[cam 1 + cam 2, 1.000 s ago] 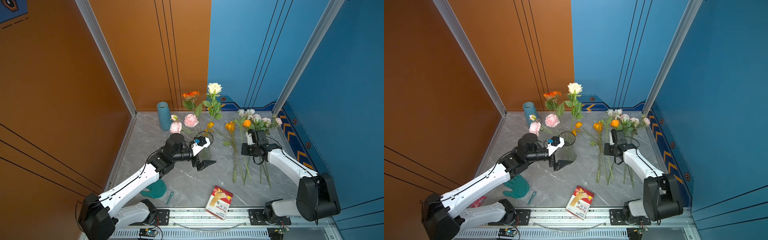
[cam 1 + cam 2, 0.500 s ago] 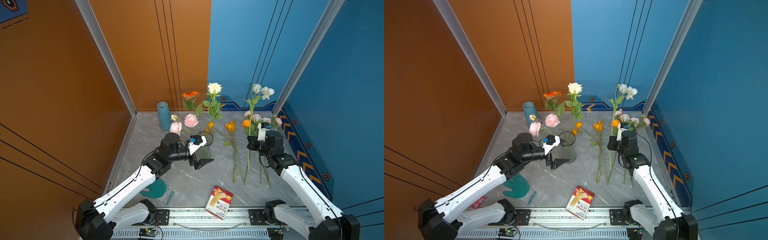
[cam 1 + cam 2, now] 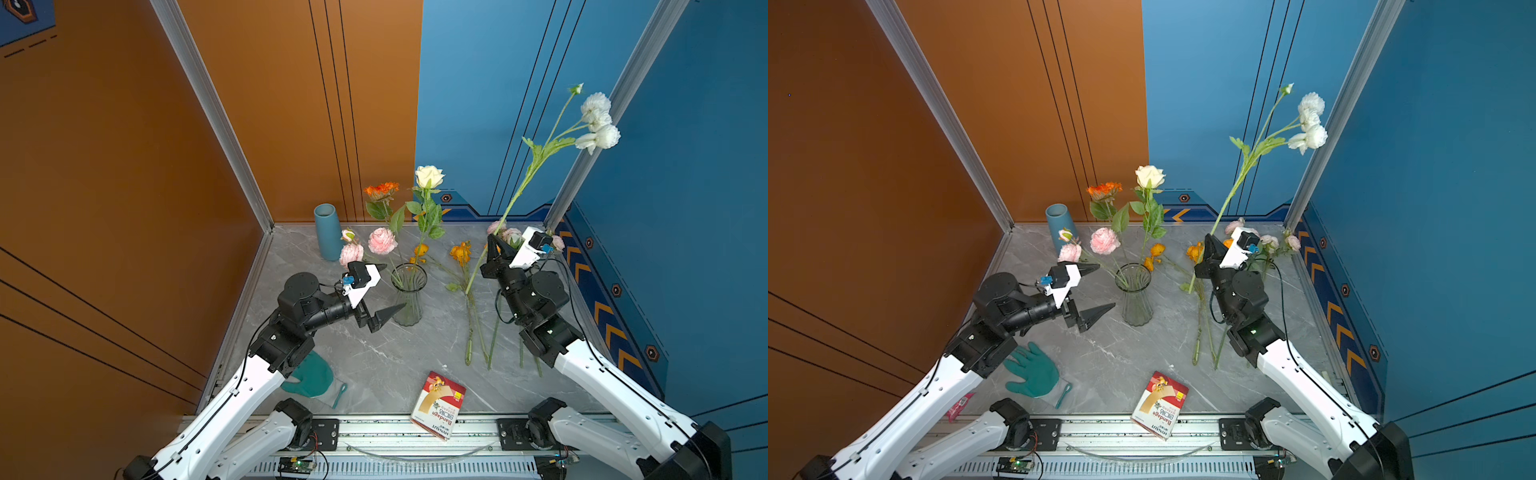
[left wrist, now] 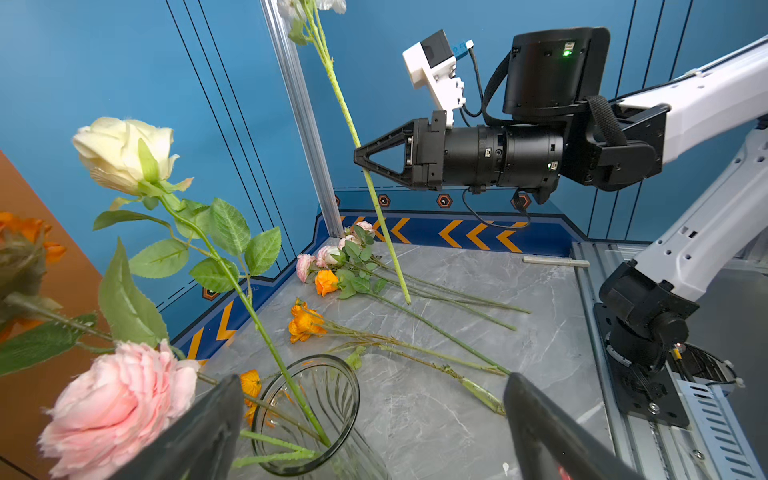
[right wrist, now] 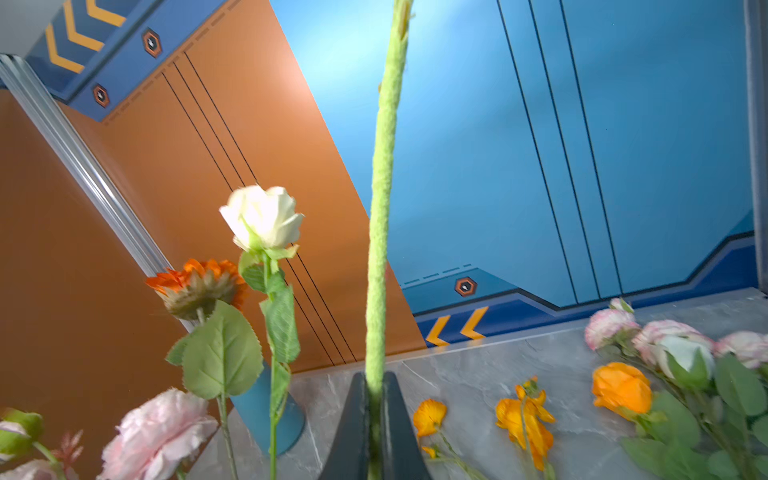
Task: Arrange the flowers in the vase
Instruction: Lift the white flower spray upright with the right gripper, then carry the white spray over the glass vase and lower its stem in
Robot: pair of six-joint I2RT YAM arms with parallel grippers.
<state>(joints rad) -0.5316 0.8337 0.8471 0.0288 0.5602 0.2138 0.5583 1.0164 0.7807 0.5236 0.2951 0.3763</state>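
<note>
Since a second ago, my right gripper (image 3: 493,249) is no longer working low among the flowers on the table (image 3: 473,328). It is now holding one white-flowered stem (image 3: 524,183) up in the air, with its jaws clenched on the lower part of the stem. The stem is leaning toward the far right corner, and the white blooms are standing high against the blue wall.

In the left wrist view the cut end seems to be hanging just above the lying stems, though I cannot be sure it is fully clear of them.

So I am judging that the picking-up step is finishing and the carrying step is starting. The glass vase (image 3: 409,299) is standing to the left of this stem. It is already holding a cream rose (image 3: 429,176), pink blooms and an orange one.

My left gripper (image 3: 393,286) is waiting just left of the vase, jaws released wide and grasping nothing.

For the next move I am planning to bring the stem left, turn it more upright, and lower its cut end into the vase mouth between the stems already there.
</note>
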